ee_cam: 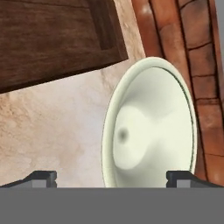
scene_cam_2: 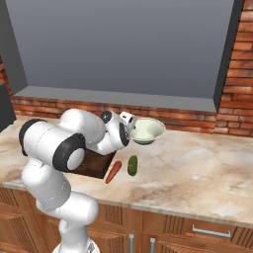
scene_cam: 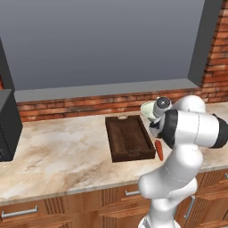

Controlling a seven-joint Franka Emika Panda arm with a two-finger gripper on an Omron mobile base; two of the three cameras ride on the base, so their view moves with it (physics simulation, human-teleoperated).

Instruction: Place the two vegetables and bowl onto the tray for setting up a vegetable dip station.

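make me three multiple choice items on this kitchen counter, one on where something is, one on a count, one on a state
1. Where does the carrot lie?
A. on the tray
B. on the counter beside the cucumber
C. inside the bowl

2. How many vegetables lie on the counter?
A. one
B. two
C. four

3. How does the gripper stand?
A. open, holding nothing
B. shut on the carrot
C. shut on the tray's handle

Answers:
1. B: in the right base view the carrot rests on the marble next to the cucumber, off the tray.
2. B: one carrot and one cucumber.
3. A: in the hand view the fingertips stand wide apart with the bowl ahead of them, nothing between.
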